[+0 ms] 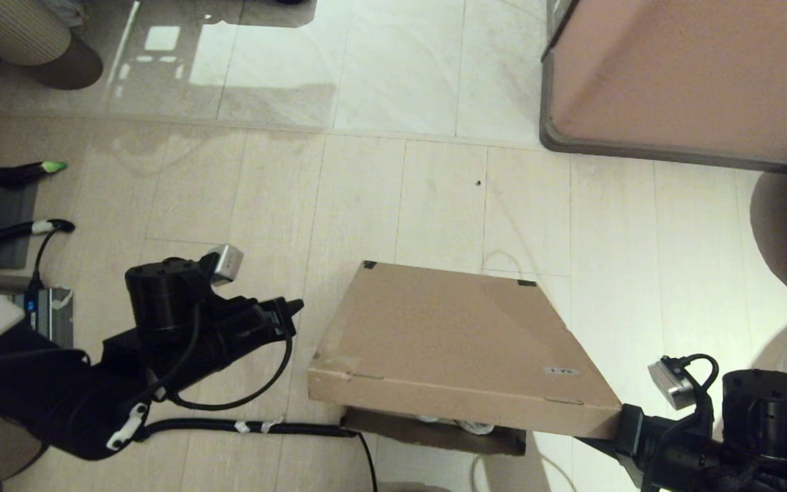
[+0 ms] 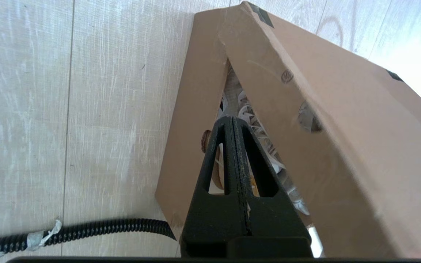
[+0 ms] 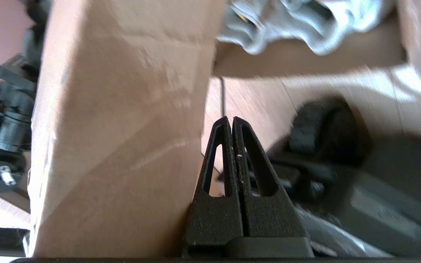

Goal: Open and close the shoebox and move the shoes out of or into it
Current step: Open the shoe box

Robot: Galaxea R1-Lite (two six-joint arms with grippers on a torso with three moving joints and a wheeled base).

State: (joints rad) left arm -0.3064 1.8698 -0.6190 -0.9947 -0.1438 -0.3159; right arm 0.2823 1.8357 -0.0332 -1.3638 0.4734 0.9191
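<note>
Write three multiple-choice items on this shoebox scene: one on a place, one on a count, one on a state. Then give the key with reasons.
1. Where is the right gripper?
A. at the near right corner of the shoebox lid
B. over the pinkish block
C. inside the box

2. How many dark tape patches show on the far corners of the lid in the head view?
A. none
B. two
C. four

3. How does the shoebox stand?
A. lid shut flat
B. lid torn off and lying on the floor
C. lid tilted partly up, a gap open at the near edge

Key: 1 A, the right arm ends against that lid corner. 2 B, one patch sits on each far corner. 3 C, the left wrist view shows a wedge-shaped gap with the shoes white inside, past the shut left gripper.
</note>
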